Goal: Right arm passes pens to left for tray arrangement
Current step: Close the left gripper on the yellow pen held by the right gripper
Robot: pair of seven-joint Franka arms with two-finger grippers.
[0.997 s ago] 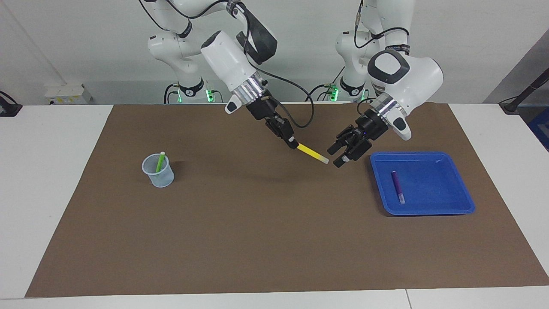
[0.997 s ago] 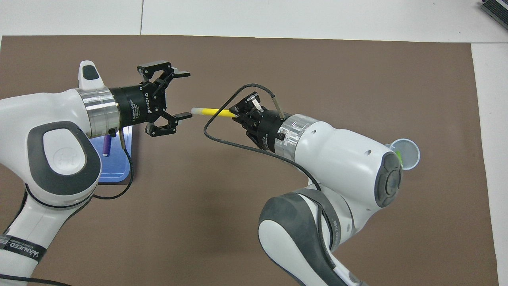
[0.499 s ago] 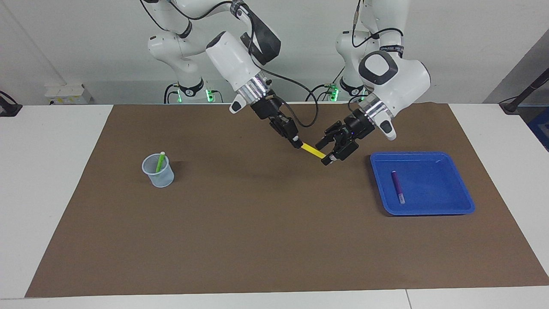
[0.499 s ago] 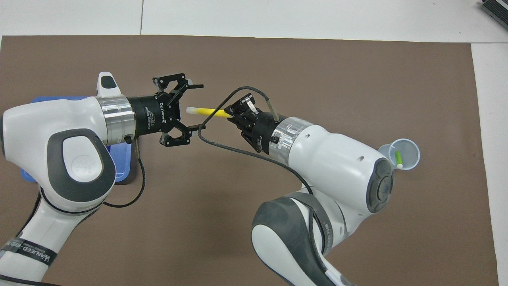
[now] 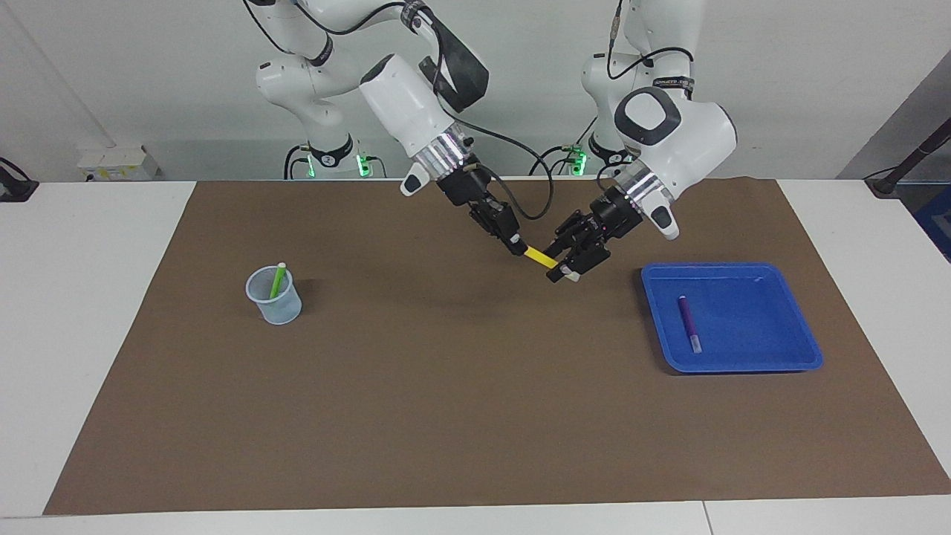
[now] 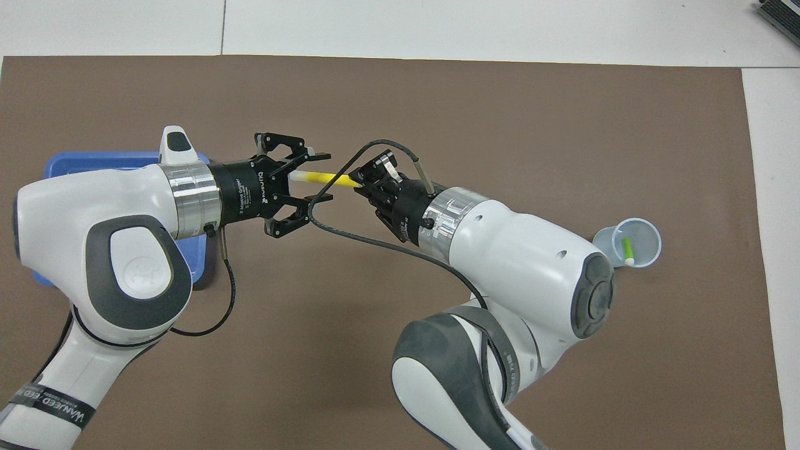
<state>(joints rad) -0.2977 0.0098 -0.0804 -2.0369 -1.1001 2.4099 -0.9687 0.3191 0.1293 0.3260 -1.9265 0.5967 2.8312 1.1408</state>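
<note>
The right gripper (image 5: 515,246) is clenched on the yellow end of the pen (image 5: 540,257), holding it up in the air over the brown mat (image 5: 446,416), with the pen's pale clear end pointing toward the left arm's end of the table. The left gripper (image 5: 562,273) faces it, its fingers standing around that pale end. In the overhead view the fingers (image 6: 317,155) sit on either side of the pen (image 6: 325,179) with a small gap visible, so they are partly closed; whether they already press on the pen I cannot tell.

The facing view shows both grippers raised above the mat, their shadow lying on it below the pen. The overhead view shows the gap at the left gripper's (image 6: 320,176) fingers, which the facing view hides, and the right gripper (image 6: 361,181) meeting the yellow barrel.

The blue tray (image 5: 787,357) rests on the mat toward the left arm's end, near the left gripper. The purple pen (image 5: 688,321) lies flat in it; in the overhead view the left arm (image 6: 119,231) covers most of the tray (image 6: 87,160) and hides this pen. Well apart, toward the right arm's end, the green pen (image 5: 277,281) leans inside a pale translucent cup (image 5: 276,305), also seen from above (image 6: 627,249).
</note>
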